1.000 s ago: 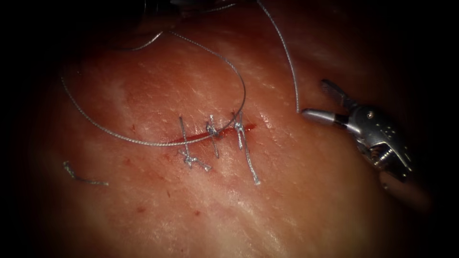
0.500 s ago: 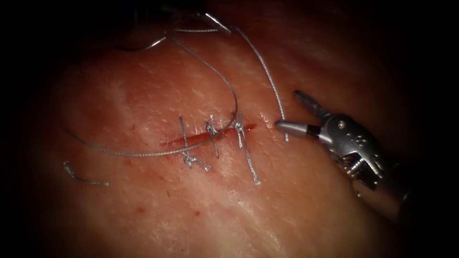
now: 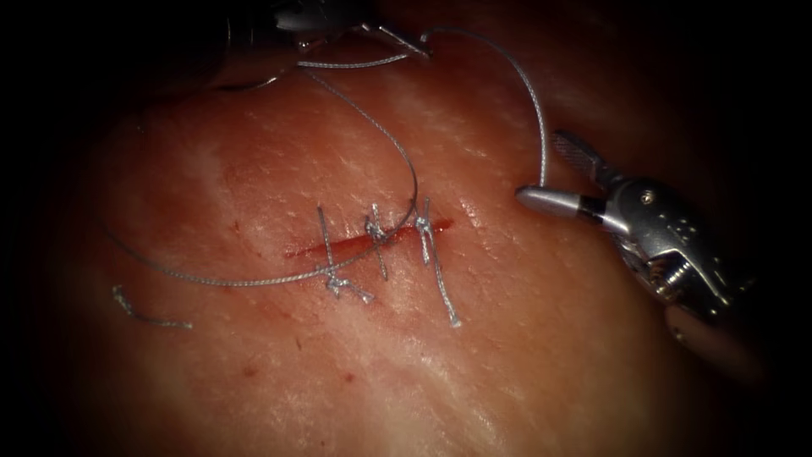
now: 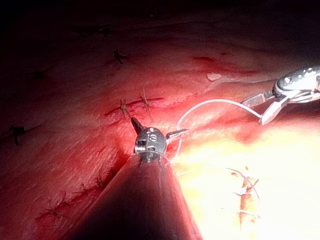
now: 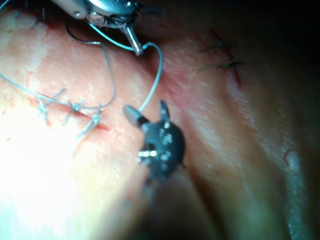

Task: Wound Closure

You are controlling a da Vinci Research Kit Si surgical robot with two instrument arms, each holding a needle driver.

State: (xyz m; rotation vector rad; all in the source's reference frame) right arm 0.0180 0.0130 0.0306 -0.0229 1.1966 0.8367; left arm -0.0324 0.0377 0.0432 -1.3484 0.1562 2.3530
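- Beyond the cut (image 3: 364,241), toward its left: left tool (image 4: 157,127) spread, thread (image 3: 524,93) draped over one jaw; likely needle (image 3: 254,83) just beside it on the tissue (image 3: 507,355), grip unclear.
- Right of the cut: right tool (image 3: 541,169) spread, thread end between the jaws, unpinched, long axis running up-left.

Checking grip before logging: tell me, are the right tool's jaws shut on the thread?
No: the right tool's jaws stand open, the thread ending between them.
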